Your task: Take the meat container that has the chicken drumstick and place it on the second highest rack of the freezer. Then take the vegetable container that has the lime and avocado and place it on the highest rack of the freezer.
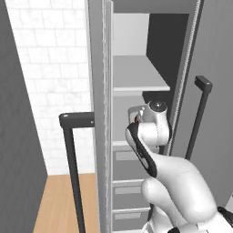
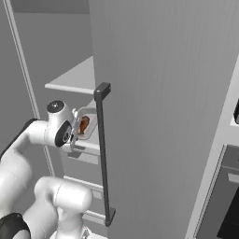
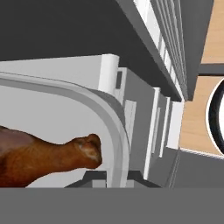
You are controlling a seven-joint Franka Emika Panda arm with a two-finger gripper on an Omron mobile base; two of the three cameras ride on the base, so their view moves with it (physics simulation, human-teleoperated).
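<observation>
drumstick: chicken drumstick [image 3: 41,158] lies flat in the meat container [image 3: 114,131], thin end toward 3 o'clock in hand view, close to the rounded rim
container: pale tray with raised curved rim; in right base view it sits at the end of the arm, drumstick [image 2: 84,124] visible inside, at 9 o'clock of the door handle
container height: below the highest rack [image 2: 77,77], inside the freezer [image 1: 136,59] opening; can't tell if it rests on a shelf
gripper: closed, finger tips hidden in hand view; reads as gripping the meat container at its edge, contact itself not visible
arm: white wrist [image 1: 152,125] reaches into the freezer below the upper shelf [image 1: 139,75]
freezer: grey drawers [image 1: 129,182] at 6 o'clock of the wrist
door: open, dark bar handle [image 2: 103,154] just right of the tray
floor: wood floor [image 1: 59,205] at 7 o'clock
</observation>
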